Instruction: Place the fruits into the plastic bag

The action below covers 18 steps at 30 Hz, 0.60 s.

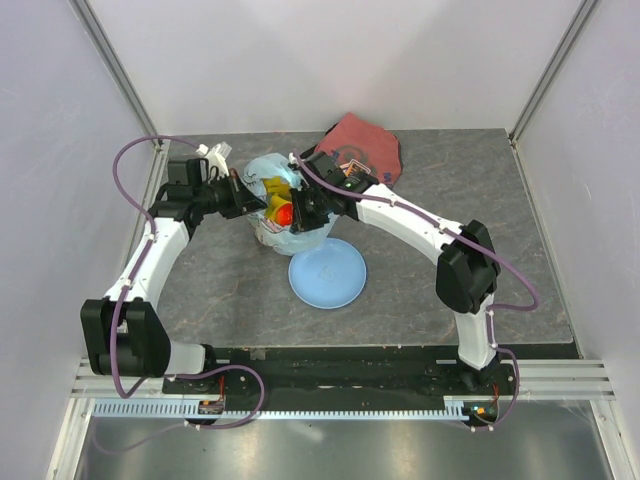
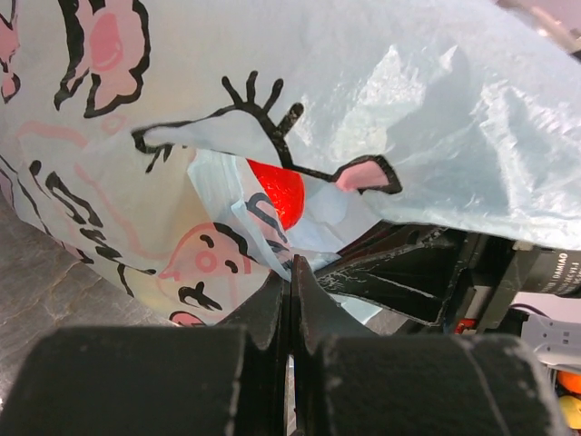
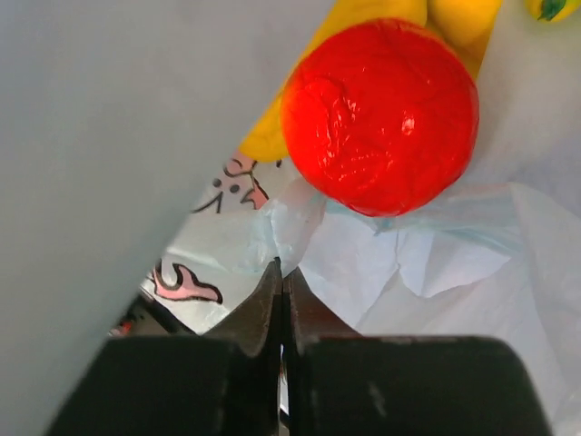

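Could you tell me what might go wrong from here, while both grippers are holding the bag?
1. The left gripper and the right gripper each appear to pinch only thin film of the plastic bag. Pulling apart could tear it or let an edge slip free.
2. The red fruit lies against the bananas close to the open mouth. If either edge drops, it might roll out.

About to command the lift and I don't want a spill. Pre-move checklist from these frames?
1. Left gripper shut on plastic bag film: ok.
2. Right gripper shut on bag film: ok.
3. Red round fruit inside bag: ok.
4. Bananas inside bag: ok.
5. No fruit on light-blue plate: ok.
6. Other small fruits bagged: one yellow one in view, cannot tell if more.
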Each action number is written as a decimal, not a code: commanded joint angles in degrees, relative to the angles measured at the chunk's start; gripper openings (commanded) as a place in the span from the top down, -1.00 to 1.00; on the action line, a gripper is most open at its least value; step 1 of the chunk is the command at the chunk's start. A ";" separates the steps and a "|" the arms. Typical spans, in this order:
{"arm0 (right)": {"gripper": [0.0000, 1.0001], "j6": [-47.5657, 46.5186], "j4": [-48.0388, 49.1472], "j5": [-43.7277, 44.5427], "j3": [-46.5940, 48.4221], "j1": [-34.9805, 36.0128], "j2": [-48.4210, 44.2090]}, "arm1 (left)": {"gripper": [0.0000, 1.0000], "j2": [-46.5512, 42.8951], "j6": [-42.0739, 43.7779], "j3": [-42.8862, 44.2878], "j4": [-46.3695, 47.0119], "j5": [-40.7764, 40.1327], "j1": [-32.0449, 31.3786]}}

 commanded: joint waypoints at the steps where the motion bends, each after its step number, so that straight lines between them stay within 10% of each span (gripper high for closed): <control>1: 1.00 0.69 0.01 1.26 6.69 -1.59 -0.35 | 0.97 -2.05 0.45 1.26 1.24 -1.80 -0.16; 8: 1.00 -1.85 2.99 1.54 32.07 -6.07 6.06 | 0.97 -5.31 -1.40 6.01 -0.95 -7.08 -0.16; 13: 1.00 -2.38 18.33 -4.88 31.16 -7.13 4.93 | 0.94 -7.42 -0.79 8.21 -1.31 -6.82 -0.16; 18: 1.00 -3.96 23.57 -9.72 21.14 -8.63 2.47 | 0.24 -9.00 0.71 8.30 -0.52 -4.18 -0.16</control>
